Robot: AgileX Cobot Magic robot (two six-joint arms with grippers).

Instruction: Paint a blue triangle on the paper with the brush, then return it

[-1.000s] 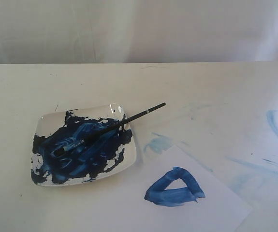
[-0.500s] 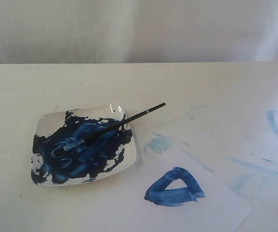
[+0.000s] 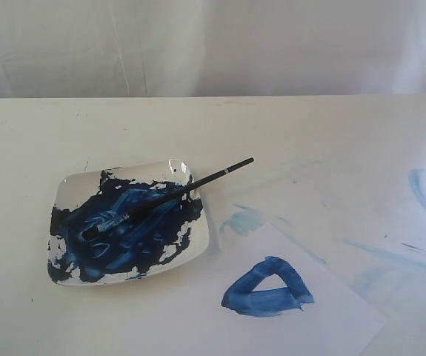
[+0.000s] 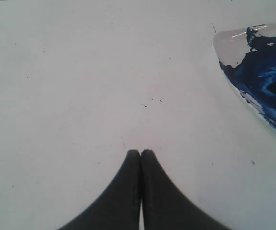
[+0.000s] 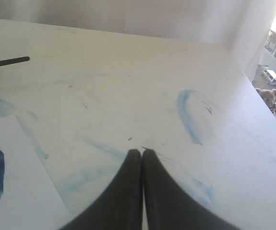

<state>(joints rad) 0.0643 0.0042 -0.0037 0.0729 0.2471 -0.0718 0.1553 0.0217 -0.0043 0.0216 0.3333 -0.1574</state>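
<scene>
Exterior view: a cream table (image 3: 198, 126) fills most of the frame, marked with faint pale-blue smears (image 3: 424, 194) toward its right edge. The paper (image 3: 331, 326), a flat white sheet, lies at the lower right, one corner pointing up toward the middle of the frame. A square white dish (image 3: 70, 187), coated in dark blue paint, sits at centre left, near the paper. The blue triangle (image 3: 264, 301), a thick dark outline with a small white centre, is painted on the paper, to the lower right of the dish. The brush (image 3: 170, 196) rests across the dish, its bristle end down in the paint at the left and its black handle running up and to the right over the rim, the end reaching past the dish above the table. Left wrist view: the left tool (image 4: 140, 152) hangs over bare table with its two dark fingers pressed together and nothing between them, a corner of the dish nearby. Right wrist view: the right tool (image 5: 141, 151) is likewise closed and empty above the smeared table, just beside the paper's edge and well apart from the end of the brush handle.
</scene>
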